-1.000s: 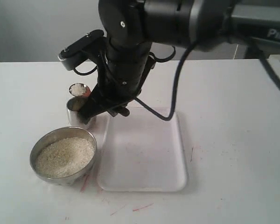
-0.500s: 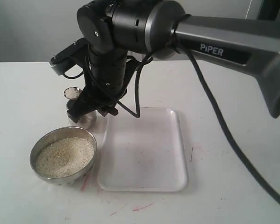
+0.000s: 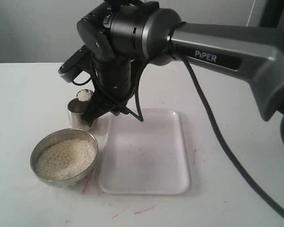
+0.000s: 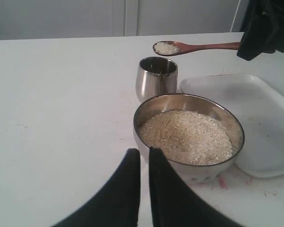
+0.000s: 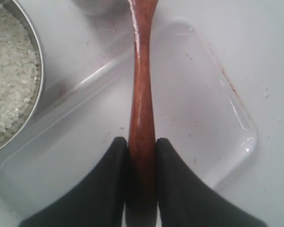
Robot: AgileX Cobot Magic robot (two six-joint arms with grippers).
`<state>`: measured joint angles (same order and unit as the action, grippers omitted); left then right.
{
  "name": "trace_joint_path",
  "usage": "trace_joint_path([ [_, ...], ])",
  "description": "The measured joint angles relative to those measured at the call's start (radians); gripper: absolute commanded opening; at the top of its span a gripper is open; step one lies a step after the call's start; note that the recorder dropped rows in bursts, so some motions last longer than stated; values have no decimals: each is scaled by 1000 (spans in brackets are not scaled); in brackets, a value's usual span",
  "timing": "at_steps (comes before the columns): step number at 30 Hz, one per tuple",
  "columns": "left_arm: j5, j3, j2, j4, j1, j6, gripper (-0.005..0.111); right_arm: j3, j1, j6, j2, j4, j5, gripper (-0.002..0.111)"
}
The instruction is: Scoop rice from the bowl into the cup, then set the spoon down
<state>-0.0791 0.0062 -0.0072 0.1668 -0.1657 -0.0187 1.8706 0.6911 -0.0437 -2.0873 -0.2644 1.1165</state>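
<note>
Since a second ago the right arm has swung round over the table, and the spoon head, which dipped left half a second back, is once more above the far rim of the cup. The right gripper clamps the spoon's handle between its two black, curved fingers. The spoon is slim, glossy reddish-brown wood, held roughly level, and its small oval head carries a little mound of off-white grains.

The cup is a small polished steel tumbler with rounded sides, standing upright just behind the bowl. The bowl is wide, round and mirror-bright, and holds a granular heap of rice that reaches well up its sides.

The left gripper hovers near the bowl's front, its dark fingers drawn together with only a thin slit between them and nothing held.

Just beside the bowl lies a translucent plastic tray, rectangular with rounded corners and a shallow lip. The white table shows faint red scuffs in front of the tray. In the exterior view the right arm's bulky black wrist and its looping black cable hide the spoon's handle and part of the cup.
</note>
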Motion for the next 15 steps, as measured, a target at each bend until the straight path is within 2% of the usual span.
trace_joint_path([
  [15,0,0,0,0,0,0,14,0,17,-4,-3,-92,4,0],
])
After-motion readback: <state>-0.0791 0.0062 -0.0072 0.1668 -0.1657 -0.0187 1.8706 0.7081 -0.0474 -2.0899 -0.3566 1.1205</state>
